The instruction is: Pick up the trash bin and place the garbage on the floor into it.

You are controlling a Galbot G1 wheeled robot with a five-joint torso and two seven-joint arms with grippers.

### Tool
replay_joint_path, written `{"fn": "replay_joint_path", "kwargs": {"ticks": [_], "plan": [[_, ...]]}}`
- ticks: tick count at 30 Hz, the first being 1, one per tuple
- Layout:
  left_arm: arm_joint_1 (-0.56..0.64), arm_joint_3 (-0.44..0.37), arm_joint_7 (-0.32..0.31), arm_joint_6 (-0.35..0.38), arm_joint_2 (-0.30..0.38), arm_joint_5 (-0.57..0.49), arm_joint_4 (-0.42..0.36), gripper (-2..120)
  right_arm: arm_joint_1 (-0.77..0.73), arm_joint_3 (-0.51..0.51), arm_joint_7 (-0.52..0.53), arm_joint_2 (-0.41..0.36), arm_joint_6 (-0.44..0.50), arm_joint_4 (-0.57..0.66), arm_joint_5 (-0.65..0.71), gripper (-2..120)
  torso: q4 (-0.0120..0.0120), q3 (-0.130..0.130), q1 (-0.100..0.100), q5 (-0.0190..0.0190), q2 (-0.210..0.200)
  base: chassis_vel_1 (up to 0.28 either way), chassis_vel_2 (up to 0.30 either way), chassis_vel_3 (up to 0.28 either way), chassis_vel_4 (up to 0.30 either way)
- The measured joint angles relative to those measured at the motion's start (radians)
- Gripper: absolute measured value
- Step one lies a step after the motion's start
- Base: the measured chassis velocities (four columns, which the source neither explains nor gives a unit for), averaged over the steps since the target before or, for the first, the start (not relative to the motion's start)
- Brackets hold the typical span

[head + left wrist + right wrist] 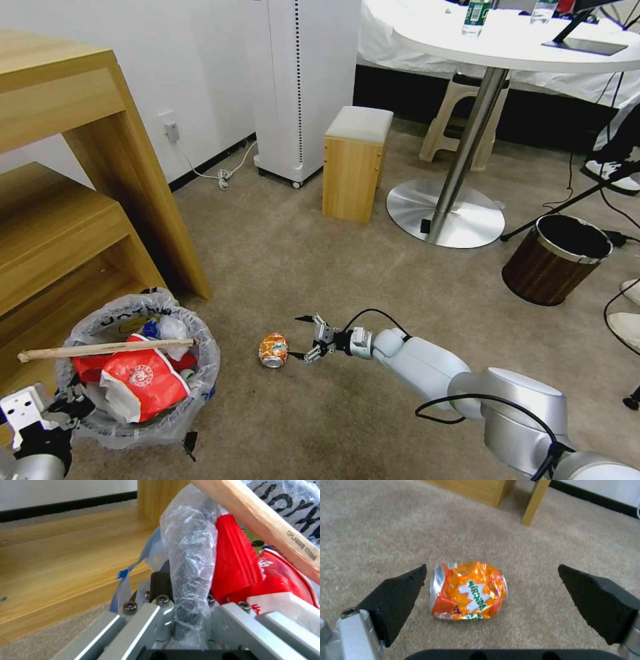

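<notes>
Can pickup, bin held ready.
Right tool (308, 339) spread wide, still short of crushed can (273, 350) on floor (347, 413); left tool (186, 620) clamped on bin (143, 427) rim for loading.

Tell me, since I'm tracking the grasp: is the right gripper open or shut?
Open. The right gripper has its fingers spread, still short of the crushed orange can, not touching it.

one crushed orange can (273, 350) is lying on the beige carpet (320, 267). two bins are showing: one bag-lined trash bin (200, 373) and one brown wood-look bin (555, 259). one wooden stick (107, 349) is lying across the lined bin. two stools are standing: one wooden (356, 162), one plastic (460, 117). two bottles (476, 17) are standing on one round table (520, 47).
</notes>
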Motion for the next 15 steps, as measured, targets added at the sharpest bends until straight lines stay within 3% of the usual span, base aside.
{"fn": "replay_joint_path", "kwargs": {"ticks": [4, 5, 15], "plan": [[-0.001, 0.002, 0.000, -0.001, 0.000, -0.001, -0.001, 1, -0.004, 0.022, 0.001, 0.039, 0.005, -0.061, -0.038, 100, -0.0001, 0.000, 0.000, -0.0001, 0.000, 0.000, 0.000, 0.000, 0.000], [-0.001, 0.004, 0.001, -0.003, 0.000, -0.001, -0.003, 1, -0.009, 0.045, 0.001, 0.078, 0.015, -0.113, -0.068, 100, -0.0001, 0.000, 0.000, -0.0002, 0.000, 0.000, 0.000, 0.000, 0.000], [-0.002, 0.008, 0.002, -0.009, -0.001, -0.003, -0.008, 1, -0.026, 0.055, 0.035, 0.154, 0.013, -0.173, -0.136, 100, -0.0001, 0.000, 0.000, -0.0001, 0.000, 0.000, 0.000, 0.000, 0.000]]}}
